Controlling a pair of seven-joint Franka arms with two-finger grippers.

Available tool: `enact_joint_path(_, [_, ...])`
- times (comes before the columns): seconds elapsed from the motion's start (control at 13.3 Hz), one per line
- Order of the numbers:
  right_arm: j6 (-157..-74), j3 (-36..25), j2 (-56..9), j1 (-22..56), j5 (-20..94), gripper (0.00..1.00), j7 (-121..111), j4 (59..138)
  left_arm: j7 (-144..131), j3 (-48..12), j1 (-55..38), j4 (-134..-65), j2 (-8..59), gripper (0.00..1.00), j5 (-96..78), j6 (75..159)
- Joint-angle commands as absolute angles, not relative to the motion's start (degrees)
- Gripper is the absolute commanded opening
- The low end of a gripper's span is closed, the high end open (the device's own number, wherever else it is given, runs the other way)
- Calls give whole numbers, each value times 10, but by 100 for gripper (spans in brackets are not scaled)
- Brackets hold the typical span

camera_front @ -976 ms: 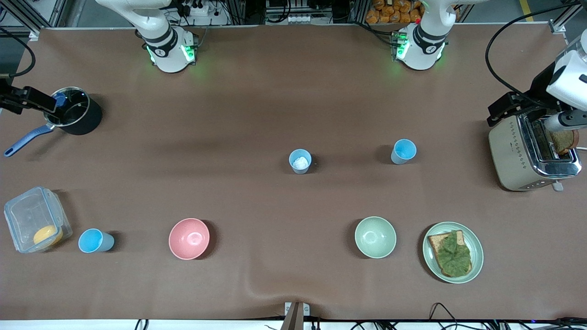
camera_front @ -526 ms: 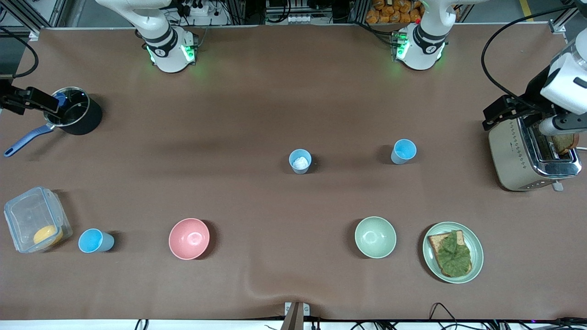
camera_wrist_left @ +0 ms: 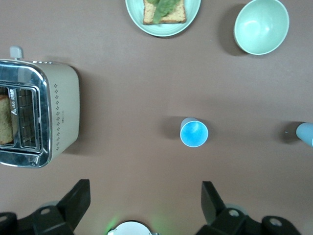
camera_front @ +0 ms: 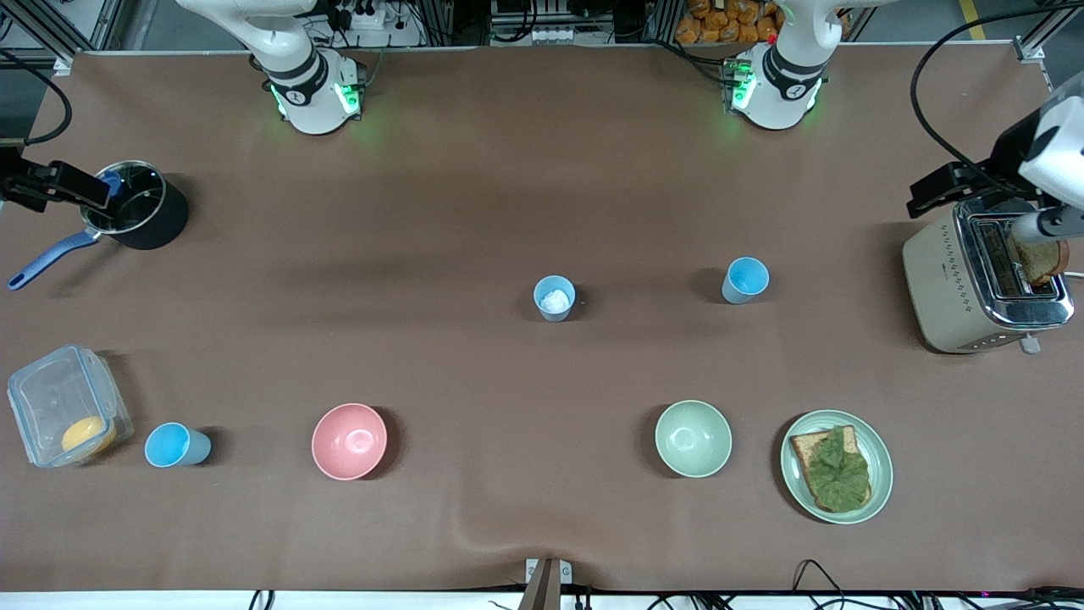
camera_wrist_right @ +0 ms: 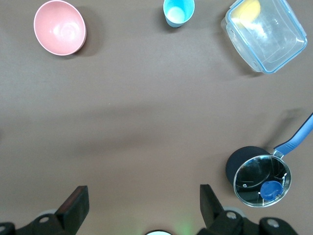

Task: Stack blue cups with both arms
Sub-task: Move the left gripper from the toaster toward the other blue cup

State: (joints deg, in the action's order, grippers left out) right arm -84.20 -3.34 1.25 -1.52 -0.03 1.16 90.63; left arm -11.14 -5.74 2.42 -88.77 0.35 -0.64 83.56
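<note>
The surface [camera_front: 474, 203] looks matt brown cloth; the toaster [camera_front: 974, 288] has shiny metal; the blue cups [camera_front: 745, 280] look smooth plastic.

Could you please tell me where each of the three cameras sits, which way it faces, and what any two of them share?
Front view: high across the table, facing both arm bases; three light-blue plastic cups stand apart.
Left wrist view: looks straight down over its open fingers at the cream toaster.
Right wrist view: looks down over open fingers at the black saucepan.
Shared: pale green bowl in front and left wrist views.
</note>
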Motion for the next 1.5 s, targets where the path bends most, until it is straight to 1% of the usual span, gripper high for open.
enact_joint_path(0.0, [-841, -30, 18, -19, -11, 100, 5, 911, -114, -66, 25, -892, 0, 100, 5, 824])
enact_joint_path(0.15, [-840, -30, 18, -19, -11, 100, 5, 911, -110, -74, 28, -913, -2, 100, -31, 839])
enact_joint_path(0.3, [-840, -30, 18, -19, -11, 100, 5, 911, -107, -89, 26, -917, -4, 100, -36, 843])
enact_joint_path(0.45, [-840, -30, 18, -19, -11, 100, 5, 911, -105, -94, 24, -918, 1, 100, 7, 850])
enact_joint_path(0.68, [-836, -30, 18, -20, -11, 100, 5, 911, -108, -115, 21, -954, -4, 100, 31, 850])
enact_joint_path(1.05, [-835, -30, 18, -22, -11, 100, 5, 911, -105, -115, 24, -951, -8, 100, 30, 851])
enact_joint_path(1.28, [-834, -30, 18, -21, -11, 100, 6, 911, -108, -115, 22, -959, -8, 100, 21, 881])
enact_joint_path(1.43, [-834, -31, 18, -22, -11, 100, 5, 911, -109, -116, 21, -986, -11, 100, 19, 910])
